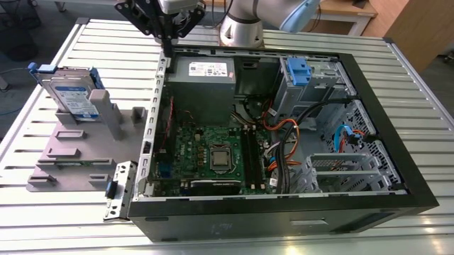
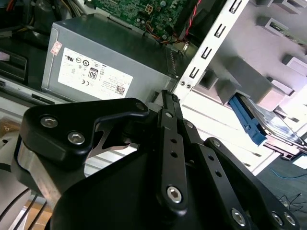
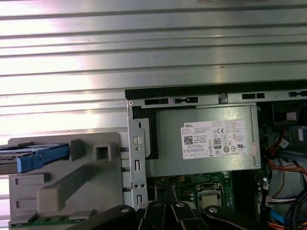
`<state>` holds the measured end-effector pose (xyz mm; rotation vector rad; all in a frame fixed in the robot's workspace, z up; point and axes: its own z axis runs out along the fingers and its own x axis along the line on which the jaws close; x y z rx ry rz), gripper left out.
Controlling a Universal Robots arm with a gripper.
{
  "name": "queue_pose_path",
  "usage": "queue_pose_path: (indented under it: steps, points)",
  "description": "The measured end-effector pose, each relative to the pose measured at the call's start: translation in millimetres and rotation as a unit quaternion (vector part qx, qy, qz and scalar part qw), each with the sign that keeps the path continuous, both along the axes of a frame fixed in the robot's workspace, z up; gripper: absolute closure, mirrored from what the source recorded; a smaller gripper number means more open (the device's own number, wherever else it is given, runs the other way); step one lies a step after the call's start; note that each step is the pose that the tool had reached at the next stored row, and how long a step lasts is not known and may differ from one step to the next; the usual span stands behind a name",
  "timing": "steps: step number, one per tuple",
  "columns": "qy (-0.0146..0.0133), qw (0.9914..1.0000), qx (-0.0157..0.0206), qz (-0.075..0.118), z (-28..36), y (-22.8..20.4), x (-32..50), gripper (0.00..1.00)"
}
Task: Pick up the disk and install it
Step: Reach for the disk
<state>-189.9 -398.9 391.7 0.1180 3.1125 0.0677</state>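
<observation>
Because the disk (image 1: 71, 98) is a metal-bodied drive, we judge it stiff and fairly heavy for its size. Its flat silver faces look smooth enough to slip in a light pinch, and it is also a part that should not be knocked or dropped. The blue rails along its edges and the blue handle end (image 1: 42, 68) at its top look like the safest places to take hold. They are plastic, raised clear of the holder, and kinder to a clamp than the labelled face.

The disk stands on edge in a slot of the grey fixture (image 1: 71, 159), at the fixture's far end, on the exterior view's left of the open computer case (image 1: 284, 212). Its label faces the near side. In both wrist views its blue end (image 3: 38, 155) juts out from the grey fixture, just outside the case wall.

The arm rises from its base at the far edge of the slatted table (image 1: 42, 223), behind the case. It reaches toward the exterior view's left, with the wrist turned so that the gripper (image 1: 168, 49) points straight down. The gripper hangs over the far-left corner of the case, beside the grey power-supply box (image 1: 202, 79), and touches nothing. It is well apart from the disk, which lies nearer and further to the exterior view's left.

In the second wrist view the gripper (image 2: 168, 96) tapers to a single narrow tip. So we read the claw as drawn together with nothing held in it.
</observation>
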Motion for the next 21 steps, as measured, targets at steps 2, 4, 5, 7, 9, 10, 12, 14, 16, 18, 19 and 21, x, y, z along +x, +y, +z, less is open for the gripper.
queue_pose_path:
  steps: [2, 4, 5, 7, 9, 10, 12, 14, 16, 18, 19, 21]
  points:
    - [0.0000, 1.00000, 0.0000, 0.000, -0.1, 0.0, -0.9, 0.89]
    - [0.0000, 1.00000, 0.0000, 0.000, -0.1, 0.0, -2.1, 0.89]
    - [0.0000, 1.00000, 0.0000, 0.000, -0.2, 0.0, -2.6, 0.89]
    - [0.0000, 1.00000, 0.0000, 0.000, -0.2, 0.0, -3.5, 0.89]
    - [0.0000, 1.00000, 0.0000, 0.000, -0.3, 0.0, -4.4, 0.89]
    - [0.0000, 1.00000, 0.0000, 0.000, -0.3, 0.0, -4.8, 0.89]
    - [0.0000, 1.00000, 0.0000, 0.000, -0.4, 0.0, -5.5, 0.89]
    - [0.0000, 1.00000, 0.0000, 0.000, -0.4, 0.0, -6.2, 0.89]
    - [0.0000, 1.00000, 0.0000, 0.000, -0.5, 0.0, -7.0, 0.89]
    - [0.0000, 1.00000, 0.0000, 0.000, -0.6, 0.0, -7.9, 0.89]
    - [0.0000, 1.00000, 0.0000, 0.000, -0.6, 0.0, -8.4, 0.89]
    - [0.0000, 1.00000, 0.0000, 0.000, -0.7, 0.0, -9.6, 0.89]
